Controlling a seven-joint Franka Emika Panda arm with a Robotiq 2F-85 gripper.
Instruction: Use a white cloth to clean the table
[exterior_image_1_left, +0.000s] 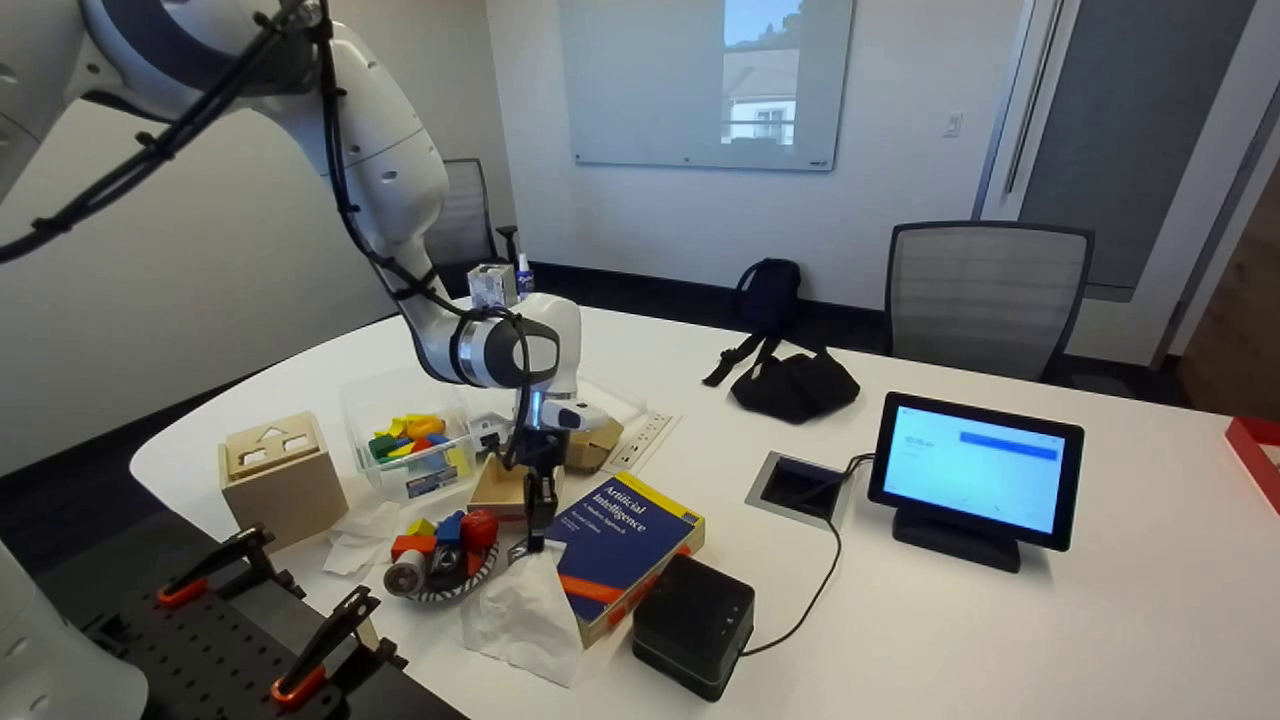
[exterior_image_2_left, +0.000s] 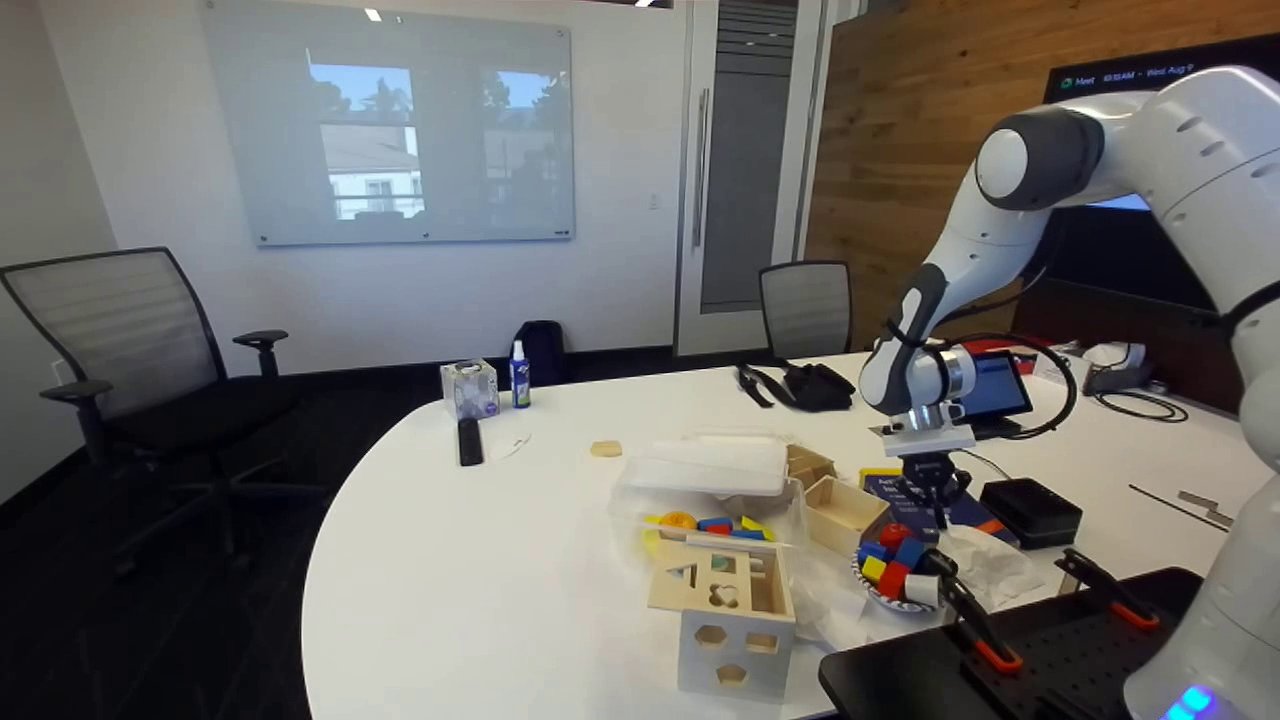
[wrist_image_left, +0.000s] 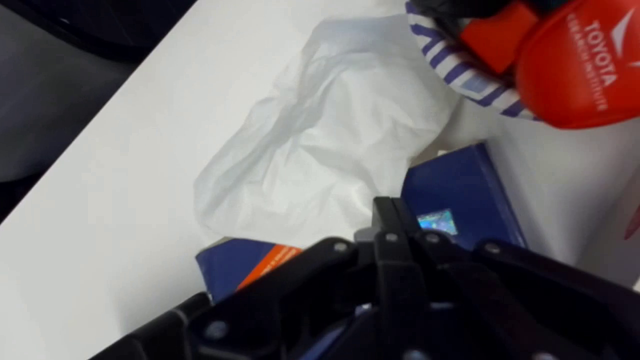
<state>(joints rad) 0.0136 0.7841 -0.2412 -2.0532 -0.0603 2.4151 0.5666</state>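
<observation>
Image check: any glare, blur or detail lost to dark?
Both exterior views: window reflections on the wall board. In an exterior view, the tablet screen is bright, its small text smeared. Wrist view: slightly soft overall, though TOYOTA reads on the red object; folds show on the white cloth; the gripper is dark, its lower parts merging into black.

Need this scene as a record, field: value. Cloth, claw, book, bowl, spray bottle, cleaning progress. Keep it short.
white cloth: crumpled, partly on the table, partly over the book
claw: shut, tips at the cloth; whether they pinch it is unclear
book: cover up, mostly blue, titled "Artificial Intelligence"
striped bowl: beside the cloth, holding coloured blocks among other things
spray bottle: upright on the table, beside a patterned box
cleaning progress: cannot be told from these views
</observation>
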